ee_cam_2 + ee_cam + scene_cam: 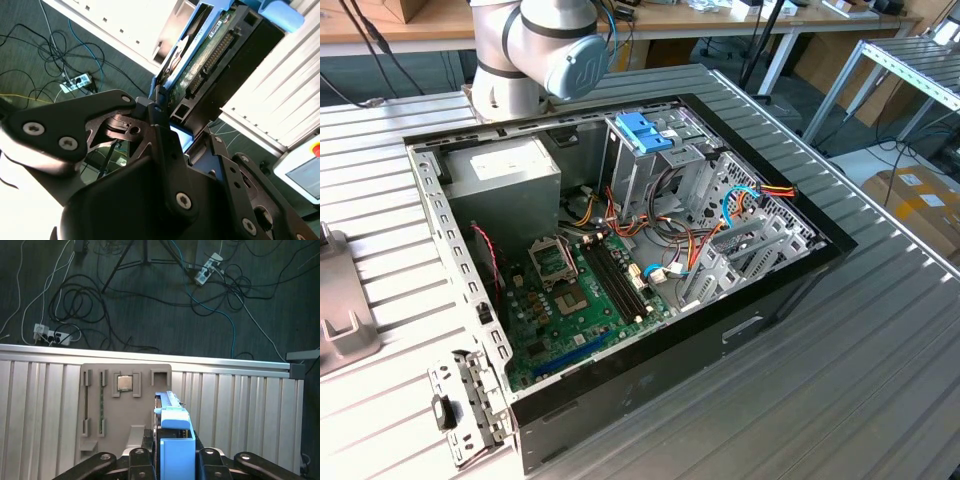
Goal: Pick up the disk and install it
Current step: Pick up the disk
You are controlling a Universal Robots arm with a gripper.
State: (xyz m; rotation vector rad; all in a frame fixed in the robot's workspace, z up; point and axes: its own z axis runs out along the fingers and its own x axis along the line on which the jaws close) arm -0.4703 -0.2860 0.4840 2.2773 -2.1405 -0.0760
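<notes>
**Exterior view.** The open computer case (620, 250) lies on the ribbed table (880, 380), with its black rim exposed all round. The upright cage with a blue top (645, 132) stands near the far wall. The grey power supply box (505, 172) is at the exterior view's left of the cage, and loose cables (670, 240) crowd its base.

**Second wrist view.** My gripper (175, 120) has its jaws clamped narrow on the disk (215, 50). The disk's circuit board and connector edge face the camera. Behind it are the table's edge and the floor.

**First wrist view.** The disk (175, 422) stands on edge in my gripper (174, 452), over a grey tray (125, 415). Bare ribbed table flanks the tray on both sides. The table's edge rail (150, 360) runs just beyond the tray, and past it is a cable-strewn floor (150, 300).
</notes>
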